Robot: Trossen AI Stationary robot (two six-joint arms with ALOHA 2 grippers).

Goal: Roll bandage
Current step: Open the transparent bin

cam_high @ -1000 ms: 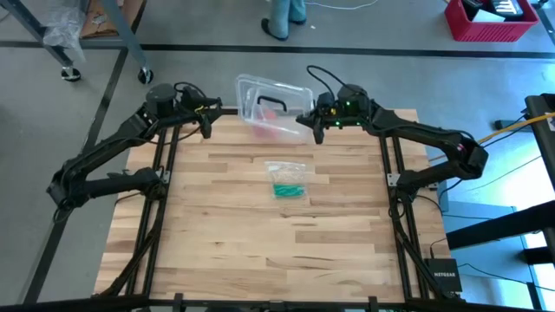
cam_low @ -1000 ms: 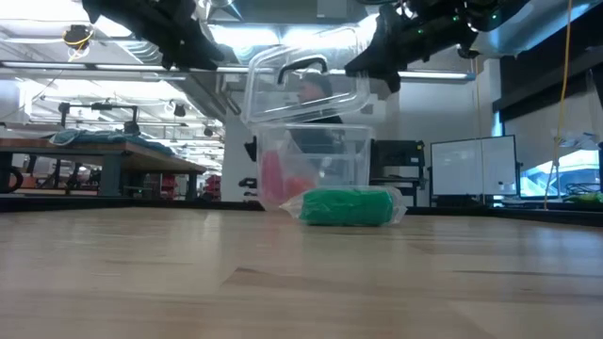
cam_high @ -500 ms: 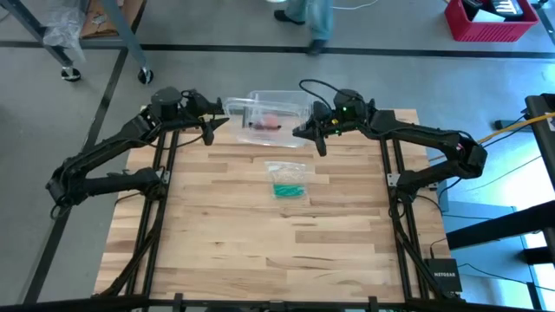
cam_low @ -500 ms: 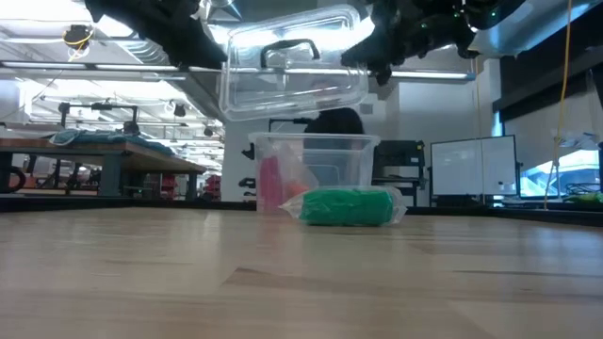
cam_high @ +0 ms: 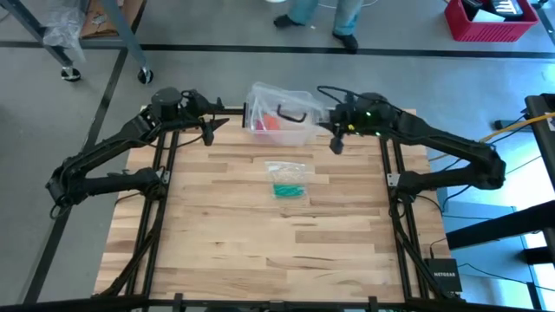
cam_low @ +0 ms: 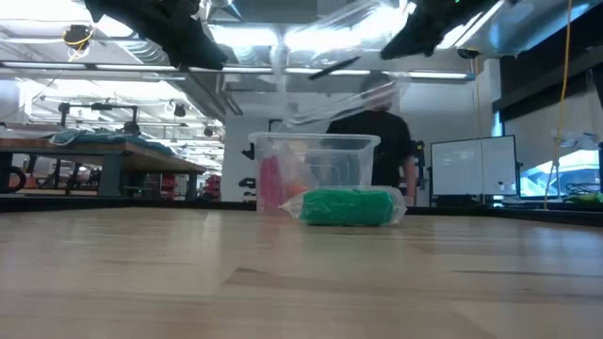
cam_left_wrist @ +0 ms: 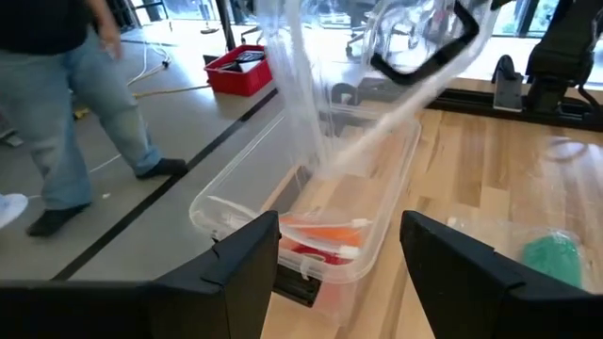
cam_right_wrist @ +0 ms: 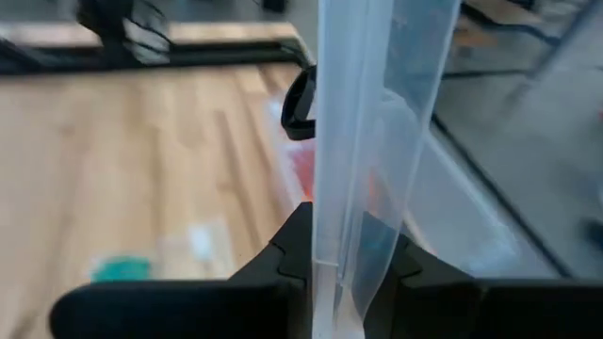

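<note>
**Right end effector lifting the box lid while the bandage waits on the counter**

Right end effector is clamping narrowly on the edge of the clear lid and holding it tilted above the clear box at the counter's far edge. Left end effector is hovering just beside the box with its fingers half open and nothing between them.

Nearest the middle of the counter, the bandage is lying as a green bundle inside its thin clear wrapper, well apart from both arms and not yet touched.

Farther back, the box is standing open, with red and orange items resting in its bottom.

Risk, as I judge it: the lid is being pinched by one thin edge, so it could swing or slip and drop onto the box, tipping it off the far edge. Beyond the counter, a person is walking past.
</note>
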